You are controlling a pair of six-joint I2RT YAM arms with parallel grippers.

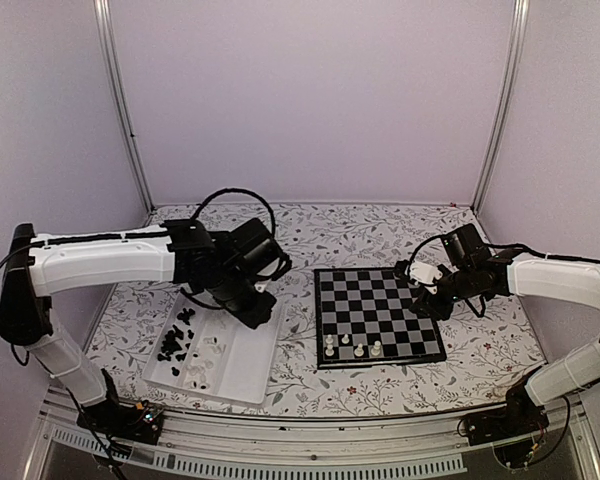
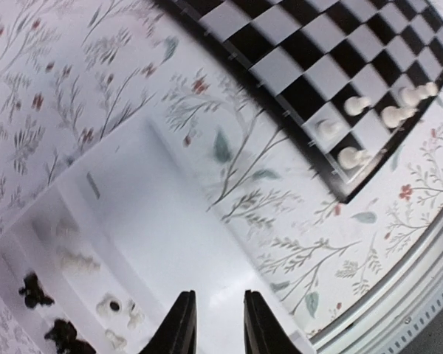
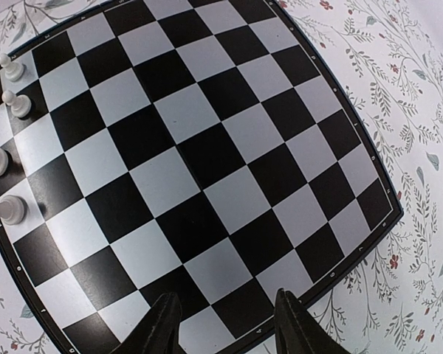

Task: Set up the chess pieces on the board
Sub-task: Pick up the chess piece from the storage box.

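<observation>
The loose chess pieces, small cream-white plastic figures point(image 2: 77, 259) and black ones point(image 1: 175, 340), lie heaped in the narrow side compartments of a white rectangular plastic tray point(image 2: 179, 243). Which way some single pieces' long axes lie can be seen up close. A handful of cream-white pieces point(image 2: 356, 105) already stand at the near left corner of the flat black-and-silver checked board point(image 3: 207, 147), which sits just right of the tray on the floral-patterned tabletop point(image 1: 310, 235).

The left tool point(image 2: 215, 328) hangs over the tray's wide bare compartment, its fingers a narrow gap apart with nothing between them. The heaped pieces lie to its left and towards the arm bases, so the next pick probably needs a short sideways shift. The left arm is clearly the nearer. The right tool point(image 3: 225, 324) hovers over the board's far right edge, fingers apart and empty.
</observation>
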